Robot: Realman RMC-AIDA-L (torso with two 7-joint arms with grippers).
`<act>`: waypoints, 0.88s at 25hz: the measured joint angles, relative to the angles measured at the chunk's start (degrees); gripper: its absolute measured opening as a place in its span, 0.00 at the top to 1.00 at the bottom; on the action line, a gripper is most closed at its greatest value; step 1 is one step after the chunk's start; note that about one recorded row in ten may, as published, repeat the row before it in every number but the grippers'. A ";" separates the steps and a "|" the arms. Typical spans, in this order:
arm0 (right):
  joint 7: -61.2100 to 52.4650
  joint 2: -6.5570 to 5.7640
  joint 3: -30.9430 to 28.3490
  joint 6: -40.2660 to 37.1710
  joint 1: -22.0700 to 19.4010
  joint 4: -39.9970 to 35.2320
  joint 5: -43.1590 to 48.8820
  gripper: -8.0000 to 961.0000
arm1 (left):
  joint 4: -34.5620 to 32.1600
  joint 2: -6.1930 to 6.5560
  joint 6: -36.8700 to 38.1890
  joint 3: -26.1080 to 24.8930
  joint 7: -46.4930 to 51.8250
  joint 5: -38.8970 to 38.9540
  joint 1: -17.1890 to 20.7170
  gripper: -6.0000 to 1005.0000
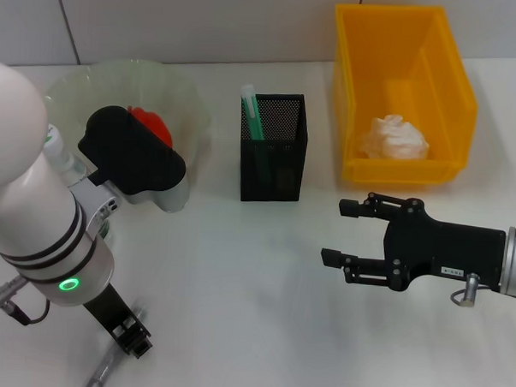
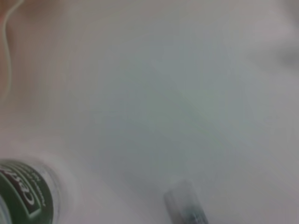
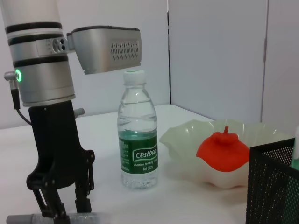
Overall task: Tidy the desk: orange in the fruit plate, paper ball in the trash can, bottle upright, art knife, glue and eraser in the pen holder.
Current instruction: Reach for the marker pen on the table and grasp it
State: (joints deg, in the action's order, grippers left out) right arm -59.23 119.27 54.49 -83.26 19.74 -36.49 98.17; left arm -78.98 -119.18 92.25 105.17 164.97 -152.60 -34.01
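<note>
One orange (image 1: 150,123), one bottle (image 3: 138,130), one paper ball (image 1: 397,138), two pincers

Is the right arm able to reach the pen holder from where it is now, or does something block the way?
Probably yes. The right gripper hangs open over bare table, and nothing lies between it and the pen holder. The trash can stands off to the side, and the left gripper is busy far away.

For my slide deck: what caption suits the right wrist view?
Bottle upright, orange in fruit plate; left tool lowers onto a grey stick.
</note>
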 joint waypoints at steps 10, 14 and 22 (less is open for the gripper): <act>-0.07 -0.01 0.00 -0.25 -0.32 -0.23 0.00 0.20 | 0.42 0.00 -0.40 -0.10 0.00 0.03 -0.24 0.62; -0.08 -0.08 -0.17 -0.69 -0.32 -0.28 0.00 0.20 | 0.42 0.00 -0.87 -0.26 0.00 -0.05 -0.56 0.66; -0.07 -0.10 -0.90 -0.78 -0.32 -0.34 0.00 0.20 | 0.99 0.00 -1.08 0.04 0.00 -0.32 -1.23 0.71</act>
State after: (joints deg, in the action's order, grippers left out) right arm -59.31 119.18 53.59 -84.03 19.42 -36.83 98.17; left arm -77.99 -119.18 91.17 105.20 164.97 -152.92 -35.24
